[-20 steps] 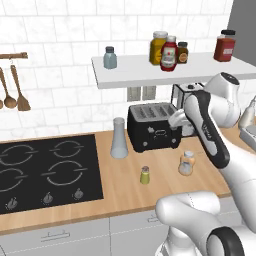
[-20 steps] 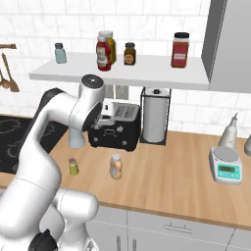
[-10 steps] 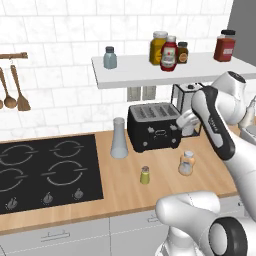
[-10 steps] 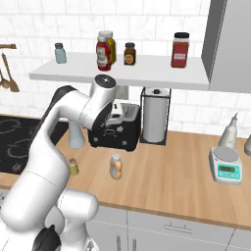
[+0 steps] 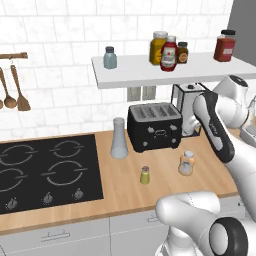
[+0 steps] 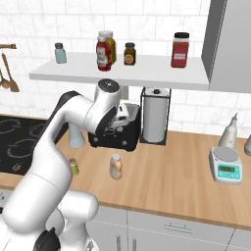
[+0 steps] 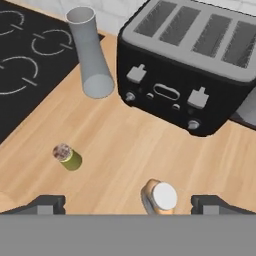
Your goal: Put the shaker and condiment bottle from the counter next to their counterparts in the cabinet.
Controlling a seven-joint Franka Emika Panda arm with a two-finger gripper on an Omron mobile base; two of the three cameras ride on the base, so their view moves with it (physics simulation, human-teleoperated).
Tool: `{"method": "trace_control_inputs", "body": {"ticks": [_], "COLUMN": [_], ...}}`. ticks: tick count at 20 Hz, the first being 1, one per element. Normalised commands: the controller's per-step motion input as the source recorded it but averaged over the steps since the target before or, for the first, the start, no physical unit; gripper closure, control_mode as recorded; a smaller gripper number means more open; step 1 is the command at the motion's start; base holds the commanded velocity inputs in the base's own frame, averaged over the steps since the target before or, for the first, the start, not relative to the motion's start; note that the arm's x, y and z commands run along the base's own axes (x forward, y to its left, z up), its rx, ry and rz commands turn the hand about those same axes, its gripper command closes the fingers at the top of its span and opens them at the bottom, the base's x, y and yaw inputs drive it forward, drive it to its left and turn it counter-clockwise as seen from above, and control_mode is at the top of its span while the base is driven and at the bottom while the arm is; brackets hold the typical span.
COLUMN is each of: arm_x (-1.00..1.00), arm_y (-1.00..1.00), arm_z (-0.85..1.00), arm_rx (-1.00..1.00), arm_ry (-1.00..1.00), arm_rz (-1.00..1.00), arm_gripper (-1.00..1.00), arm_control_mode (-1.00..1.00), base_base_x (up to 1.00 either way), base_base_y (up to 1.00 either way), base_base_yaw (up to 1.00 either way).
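Two small containers are left standing on the table (image 5: 125,195): the condiment bottle (image 7: 159,197) at the bottom centre of the hand view, between the wide-spread fingers (image 7: 127,204), and the shaker (image 7: 67,156) at lower left. Both are judged light, rigid and smooth, and are best gripped around the body below the cap.

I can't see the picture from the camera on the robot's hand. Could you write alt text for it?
Looking down from above, the open gripper hangs over an orange-peach condiment bottle on a wooden counter. A small olive-yellow shaker stands to its left, with a black toaster and a grey vase beyond.
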Motion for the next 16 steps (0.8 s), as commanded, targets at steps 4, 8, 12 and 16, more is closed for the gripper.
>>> {"method": "trace_control_inputs", "body": {"ticks": [4,8,12,16], "arm_x": [0.00,0.00,0.00,0.00], "arm_y": [-0.20,-0.16,-0.10,-0.05], "arm_z": [-0.20,-0.22,-0.25,-0.20], "arm_rx": [-0.04,-0.02,-0.03,-0.02], "arm_ry": [-0.10,-0.06,0.00,0.00], "arm_rz": [0.02,0.04,0.09,0.10], "arm_gripper": [-1.00,-1.00,-1.00,-1.00], "arm_control_mode": [-1.00,-1.00,-1.00,-1.00], "base_base_x": [0.00,0.00,0.00,0.00], "base_base_y": [0.00,0.00,0.00,0.00], "base_base_yaw": [0.00,0.00,0.00,0.00]}}
